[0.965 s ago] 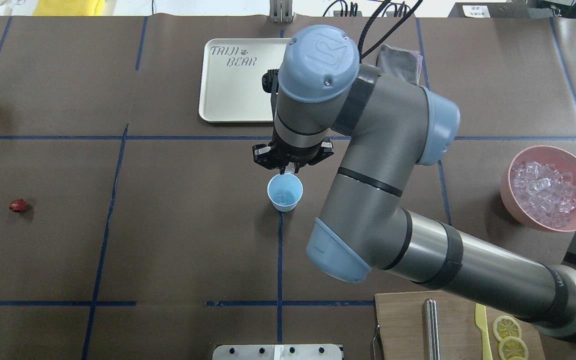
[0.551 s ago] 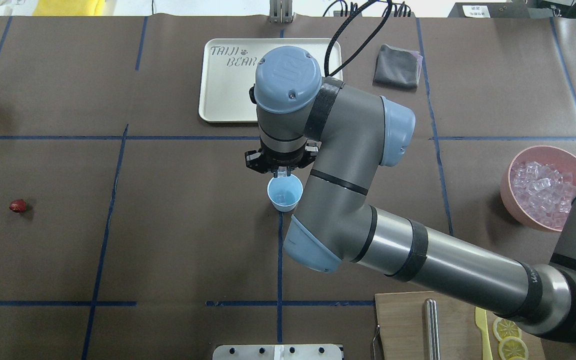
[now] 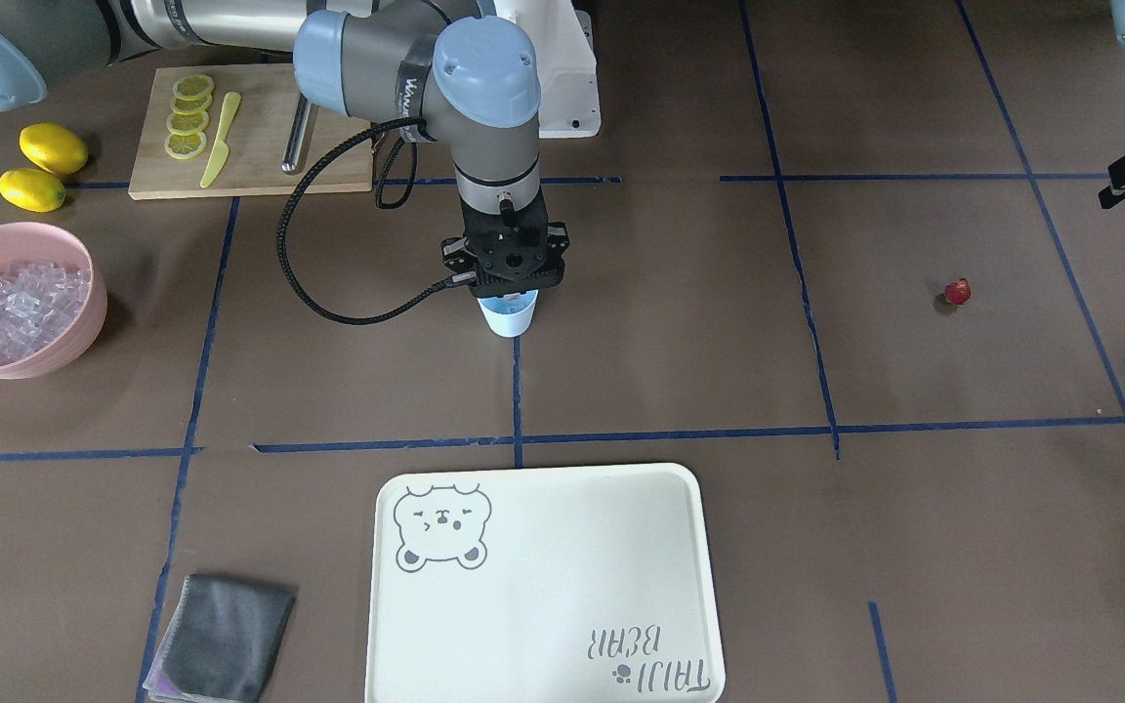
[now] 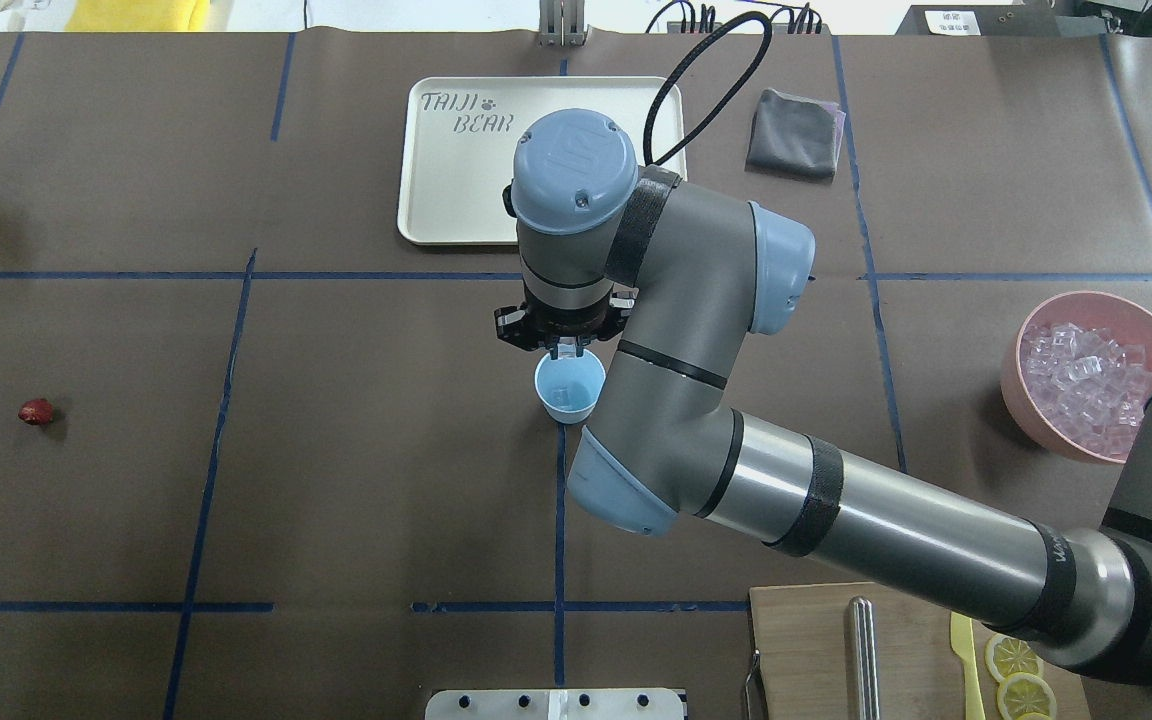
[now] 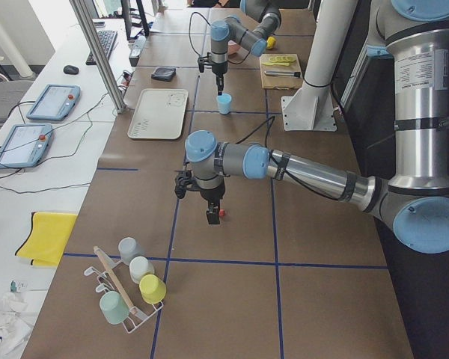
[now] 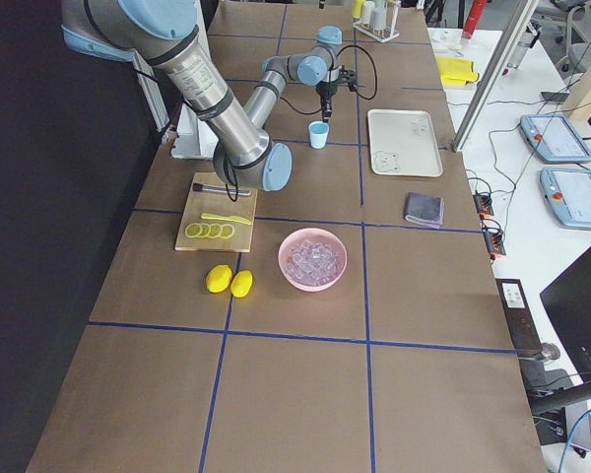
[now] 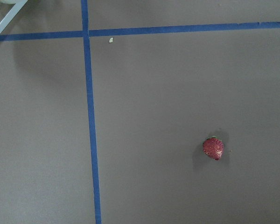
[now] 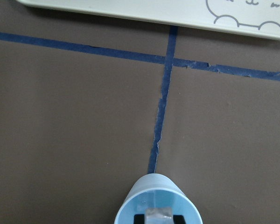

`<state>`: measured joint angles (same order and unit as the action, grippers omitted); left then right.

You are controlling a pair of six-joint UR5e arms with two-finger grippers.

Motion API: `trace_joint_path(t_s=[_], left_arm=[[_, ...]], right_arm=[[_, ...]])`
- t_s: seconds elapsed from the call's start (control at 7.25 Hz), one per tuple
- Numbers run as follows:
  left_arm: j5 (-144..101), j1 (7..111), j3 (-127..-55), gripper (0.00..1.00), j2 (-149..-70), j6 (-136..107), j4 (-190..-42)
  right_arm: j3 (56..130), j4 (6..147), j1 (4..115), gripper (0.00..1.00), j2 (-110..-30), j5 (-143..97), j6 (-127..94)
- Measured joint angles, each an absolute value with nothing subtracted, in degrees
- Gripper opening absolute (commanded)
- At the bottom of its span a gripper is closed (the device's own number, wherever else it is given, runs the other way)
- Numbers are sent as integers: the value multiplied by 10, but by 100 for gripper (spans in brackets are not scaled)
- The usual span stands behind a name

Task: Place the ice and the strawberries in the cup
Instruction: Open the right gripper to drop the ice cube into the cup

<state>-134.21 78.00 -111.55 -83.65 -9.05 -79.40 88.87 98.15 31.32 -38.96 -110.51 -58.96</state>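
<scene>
Down since a second ago, the right gripper [image 4: 567, 347] sits right over the cup [image 4: 569, 392] at mid-frame, fingers pinched on one ice cube [image 8: 158, 215] just above the rim. Far left, the left gripper [image 5: 210, 215] hovers by the strawberry [image 4: 35, 411]; it's fully open. More ice [image 4: 1086, 385] fills the pink bowl [image 4: 1012, 372], far right.

The right gripper [image 4: 567, 346] lowered ice [image 8: 158, 215] toward the cup [image 4: 570, 397].

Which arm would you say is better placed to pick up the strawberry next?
Left. The left gripper hangs near the strawberry, while the right gripper is far off over the cup, holding an ice cube.
</scene>
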Motion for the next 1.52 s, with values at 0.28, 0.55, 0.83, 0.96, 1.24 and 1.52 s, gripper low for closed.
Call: trace_joint_path(t_s=[0.28, 0.55, 0.83, 0.96, 1.24, 1.52], left_arm=[[-1342, 780, -1115, 100, -837, -91, -794], [-1342, 780, -1115, 100, -837, -91, -794], [-1343, 780, -1115, 100, -838, -91, -794], [-1343, 780, -1115, 100, -838, -91, -794], [-1343, 780, -1115, 100, -838, -91, -794], [-1343, 780, -1115, 100, -838, -91, -794]], right_arm=[[888, 982, 312, 16, -391, -1110, -590], [888, 983, 311, 26, -393, -1118, -592], [889, 983, 310, 62, -396, -1121, -592], [889, 983, 310, 92, -396, -1122, -592], [890, 983, 310, 96, -396, -1123, -593], [891, 983, 311, 98, -396, -1123, -593]])
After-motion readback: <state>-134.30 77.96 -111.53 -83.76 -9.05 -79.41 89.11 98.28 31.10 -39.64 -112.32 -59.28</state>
